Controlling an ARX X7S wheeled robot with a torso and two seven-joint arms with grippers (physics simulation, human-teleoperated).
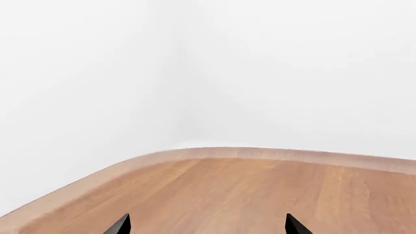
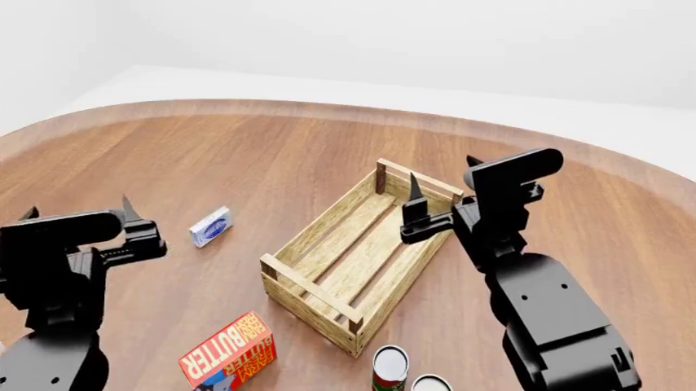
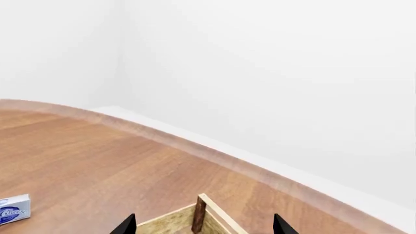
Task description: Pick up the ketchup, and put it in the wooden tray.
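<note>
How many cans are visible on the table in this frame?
2. One can stands just past the wooden tray's near corner, the second can beside it, cut off by the head view's bottom edge. More may sit out of frame.

**Warm wood, black arms**

The table (image 2: 250,155) is showing reddish-brown grain, the tray (image 2: 354,261) pale wood. The butter box (image 2: 231,353) is wearing red-orange with white lettering; the small box (image 2: 210,226) blue and white. Both arms are showing black.

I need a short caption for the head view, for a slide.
Both open grippers, left and right, hover over a wooden table; the crate is empty.
</note>
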